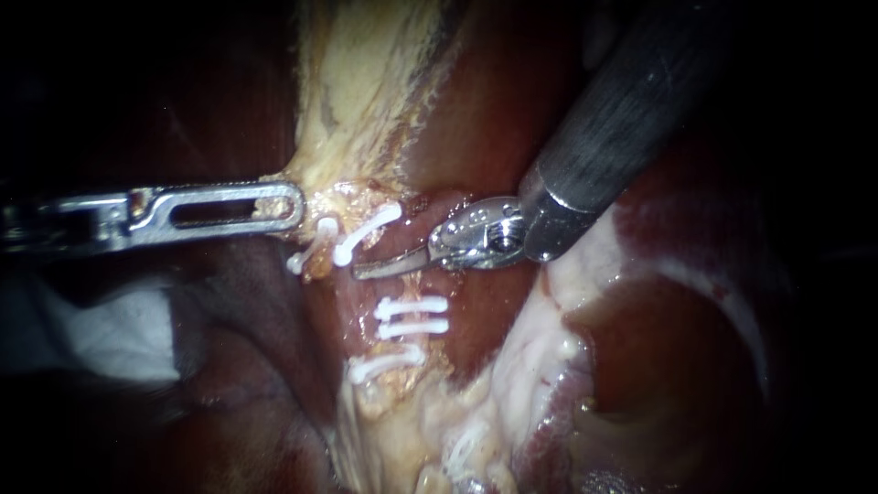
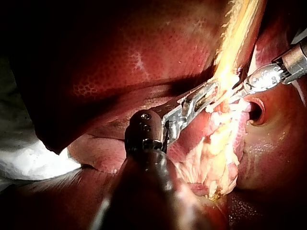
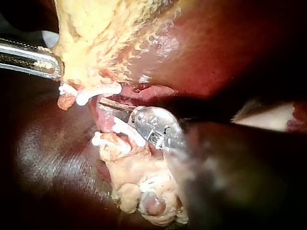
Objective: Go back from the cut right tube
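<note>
Yellowish tissue [image 1: 366, 82] runs down the middle to two stumps carrying white clips [image 1: 366, 233]. A gap of raw red tissue separates the upper clips from the lower clips [image 1: 412, 316] on the right tube. My right instrument [image 1: 361, 271] comes in from the upper right, and its thin curved blades lie together in that gap, holding nothing. They also lie between the clip groups [image 3: 120, 127] in the right wrist view, at the right instrument [image 3: 103, 101] tip. My left instrument [image 1: 294, 209] is shut on the edge of the yellowish tissue just above the clips, as its own view confirms [image 2: 213, 92].
White gauze [image 1: 119, 334] lies at the left, below the left instrument's shaft. Dark red liver [image 2: 120, 62] surrounds the field. Pale glistening tissue [image 1: 549, 348] with a hollow beside it sits at the lower right, under the right instrument's shaft [image 1: 622, 110].
</note>
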You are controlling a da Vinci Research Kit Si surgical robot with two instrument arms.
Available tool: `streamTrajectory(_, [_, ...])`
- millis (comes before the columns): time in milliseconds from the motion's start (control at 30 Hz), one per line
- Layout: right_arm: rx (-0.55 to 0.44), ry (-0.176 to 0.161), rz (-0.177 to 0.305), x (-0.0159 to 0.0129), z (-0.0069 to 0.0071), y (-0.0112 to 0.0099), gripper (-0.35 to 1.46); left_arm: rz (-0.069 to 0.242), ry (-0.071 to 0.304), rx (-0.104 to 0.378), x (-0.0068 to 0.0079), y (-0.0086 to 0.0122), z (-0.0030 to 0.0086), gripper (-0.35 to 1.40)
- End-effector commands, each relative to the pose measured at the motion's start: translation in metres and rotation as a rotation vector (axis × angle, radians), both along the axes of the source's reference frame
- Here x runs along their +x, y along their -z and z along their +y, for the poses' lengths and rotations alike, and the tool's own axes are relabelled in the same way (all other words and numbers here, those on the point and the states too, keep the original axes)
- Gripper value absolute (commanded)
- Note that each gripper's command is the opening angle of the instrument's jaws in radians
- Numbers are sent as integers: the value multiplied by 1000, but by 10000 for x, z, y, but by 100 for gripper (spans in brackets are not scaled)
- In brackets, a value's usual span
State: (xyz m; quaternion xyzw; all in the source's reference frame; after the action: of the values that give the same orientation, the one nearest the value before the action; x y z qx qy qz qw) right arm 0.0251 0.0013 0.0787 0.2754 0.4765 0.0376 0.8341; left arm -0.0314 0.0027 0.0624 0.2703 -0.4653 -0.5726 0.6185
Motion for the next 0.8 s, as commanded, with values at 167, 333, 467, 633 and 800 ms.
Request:
streamTrajectory(167, [-7, -4, 3, 0, 1, 1, -35, 0, 0, 0, 0, 1, 0, -35])
streamTrajectory(333, [-7, -17, 12, 1, 1, 1, 4, 0, 1, 0, 0, 1, -1, -35])
streamTrajectory(467, [-6, -23, 19, 0, 1, 1, 31, 0, 0, -1, 1, 1, -1, -35])
streamTrajectory(633, [-7, -26, 21, -1, 1, 2, 54, 0, 0, -1, 1, 0, -1, -35])
streamTrajectory(800, [-6, -26, 24, -3, 0, 3, 69, 0, 0, -2, 0, -1, -2, -35])
